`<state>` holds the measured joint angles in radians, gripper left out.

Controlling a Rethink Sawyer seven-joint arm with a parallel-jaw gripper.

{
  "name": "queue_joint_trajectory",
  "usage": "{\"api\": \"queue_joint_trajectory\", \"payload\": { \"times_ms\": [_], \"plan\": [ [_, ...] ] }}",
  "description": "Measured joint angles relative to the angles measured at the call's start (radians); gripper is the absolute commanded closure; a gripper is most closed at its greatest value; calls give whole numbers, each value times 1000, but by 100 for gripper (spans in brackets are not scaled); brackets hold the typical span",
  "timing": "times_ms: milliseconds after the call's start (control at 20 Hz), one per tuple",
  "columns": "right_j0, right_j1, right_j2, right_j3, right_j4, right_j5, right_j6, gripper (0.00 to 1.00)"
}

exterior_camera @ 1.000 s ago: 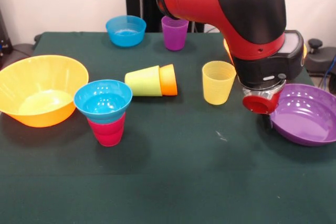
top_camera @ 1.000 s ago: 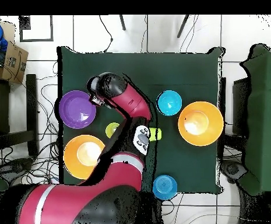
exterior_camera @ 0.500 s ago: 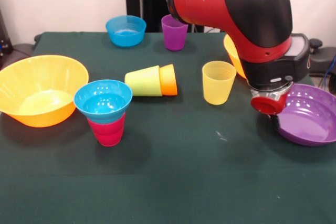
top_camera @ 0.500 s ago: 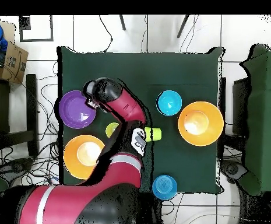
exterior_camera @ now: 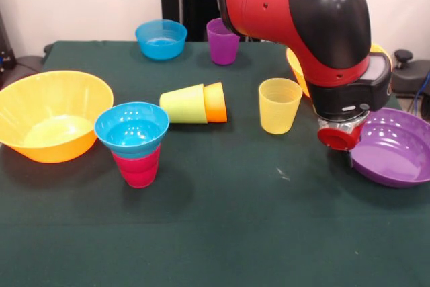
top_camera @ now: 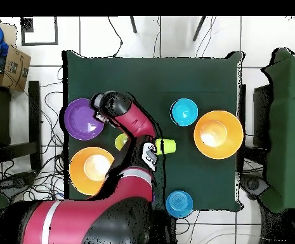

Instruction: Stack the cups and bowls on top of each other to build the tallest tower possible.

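Arm (top_camera: pixel 127 117) beside purple bowl (top_camera: pixel 81 119) (cyan bowl (top_camera: pixel 184 112) apart)

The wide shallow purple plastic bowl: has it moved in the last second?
No. The wide shallow purple plastic bowl sits in the same place relative to the translucent yellow plastic cup; only the robot's arm shifted above it.

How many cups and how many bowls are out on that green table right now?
Cups: 5 – red, lime green, orange, yellow, purple.
Bowls: 5 – cyan, deeper blue, purple, big orange, second orange, mostly behind the arm.
Total: 10
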<state>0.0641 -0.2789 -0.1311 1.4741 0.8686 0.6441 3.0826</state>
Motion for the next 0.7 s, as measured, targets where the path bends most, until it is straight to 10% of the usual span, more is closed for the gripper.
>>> {"api": "queue_joint_trajectory", "payload": {
  "times_ms": [700],
  "plan": [
    [-108, -61, 110, 202, 1, -161, 0, 0]
  ]
}}
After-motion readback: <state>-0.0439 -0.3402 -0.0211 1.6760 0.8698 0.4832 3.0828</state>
